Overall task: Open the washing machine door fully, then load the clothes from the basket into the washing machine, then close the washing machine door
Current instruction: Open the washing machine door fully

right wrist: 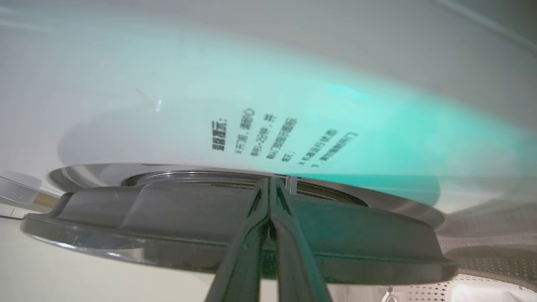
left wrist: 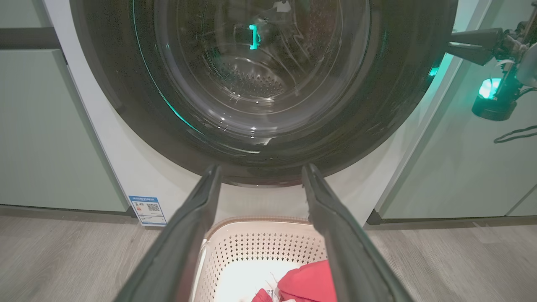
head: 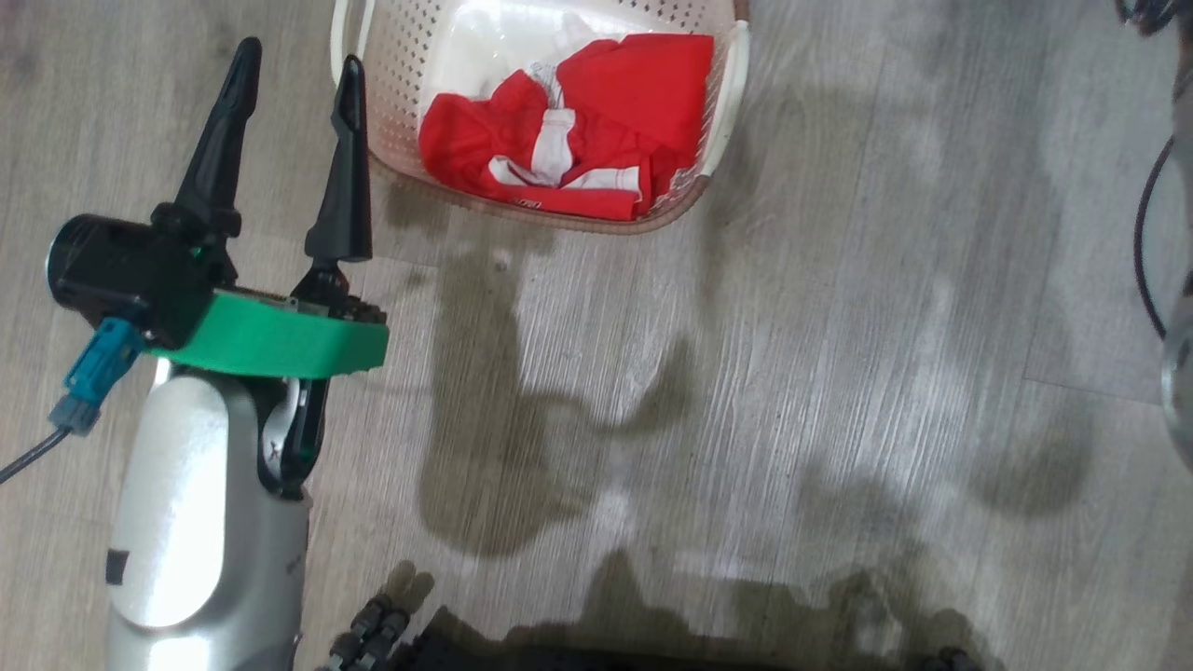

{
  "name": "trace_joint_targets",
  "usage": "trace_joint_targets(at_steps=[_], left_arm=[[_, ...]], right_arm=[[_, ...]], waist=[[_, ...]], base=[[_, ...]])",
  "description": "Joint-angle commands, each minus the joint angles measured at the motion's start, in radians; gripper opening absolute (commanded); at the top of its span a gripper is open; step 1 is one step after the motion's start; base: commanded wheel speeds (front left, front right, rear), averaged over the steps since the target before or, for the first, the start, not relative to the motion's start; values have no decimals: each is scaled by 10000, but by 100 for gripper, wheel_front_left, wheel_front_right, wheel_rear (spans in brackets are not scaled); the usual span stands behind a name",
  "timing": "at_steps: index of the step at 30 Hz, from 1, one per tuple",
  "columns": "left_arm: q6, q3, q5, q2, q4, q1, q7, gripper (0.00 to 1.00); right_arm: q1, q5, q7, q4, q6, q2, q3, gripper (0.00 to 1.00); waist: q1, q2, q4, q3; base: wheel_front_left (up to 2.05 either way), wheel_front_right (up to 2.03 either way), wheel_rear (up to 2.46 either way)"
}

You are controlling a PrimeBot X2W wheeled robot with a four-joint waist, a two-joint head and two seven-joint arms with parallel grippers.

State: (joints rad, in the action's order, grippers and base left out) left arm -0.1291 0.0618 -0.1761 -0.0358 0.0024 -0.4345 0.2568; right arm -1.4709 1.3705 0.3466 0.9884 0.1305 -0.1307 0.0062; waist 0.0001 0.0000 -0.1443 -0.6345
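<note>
The washing machine door (left wrist: 398, 105), with its black rim and glass bowl, faces my left gripper (left wrist: 261, 167), which is open and empty just above the basket (left wrist: 260, 247). In the head view this left gripper (head: 298, 56) hangs beside the left wall of the basket (head: 396, 84), where the red clothes (head: 596, 121) lie bunched to the right. My right gripper (right wrist: 270, 180) is shut, its tips at the edge of the door (right wrist: 168, 222), against the white washing machine (right wrist: 168, 105). The right gripper (left wrist: 449, 42) reaches the door's right rim. I cannot tell whether the door is ajar.
Pale green cabinets (left wrist: 46, 126) flank the machine on both sides. A blue label sticker (left wrist: 147, 209) sits low on the machine's front. Grey wood floor (head: 746, 419) spreads before the basket. A dark cable (head: 1145, 242) curves along the right edge.
</note>
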Motion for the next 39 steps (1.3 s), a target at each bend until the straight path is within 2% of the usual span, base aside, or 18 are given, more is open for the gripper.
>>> trace_joint_targets(at_steps=[1,8,16,25,39], left_arm=[[-4,-282,-43,-152,-352,-100,49,100],[-7,-218,-130,-147,-340,-212,49,100],[-9,-248,-122,-146,-307,-239,49,100],[-10,-294,-22,-146,-210,-217,49,100],[17,-332,-35,-145,74,345,49,100]], right_arm=[[-458,-128,29,-233,2,247,67,0],[-1045,-410,227,305,2,359,277,0],[-1007,-435,829,354,2,422,420,0],[-262,-409,1689,-438,2,426,693,0],[2323,-4,3173,-2323,2,611,1101,0]], waist=[[-1,0,-64,-69],[-1,0,-161,-192],[-1,0,-75,-155],[-1,0,78,61],[-1,0,64,1276]], base=[[0,0,0],[0,0,0],[0,0,0],[0,0,0],[0,0,0]])
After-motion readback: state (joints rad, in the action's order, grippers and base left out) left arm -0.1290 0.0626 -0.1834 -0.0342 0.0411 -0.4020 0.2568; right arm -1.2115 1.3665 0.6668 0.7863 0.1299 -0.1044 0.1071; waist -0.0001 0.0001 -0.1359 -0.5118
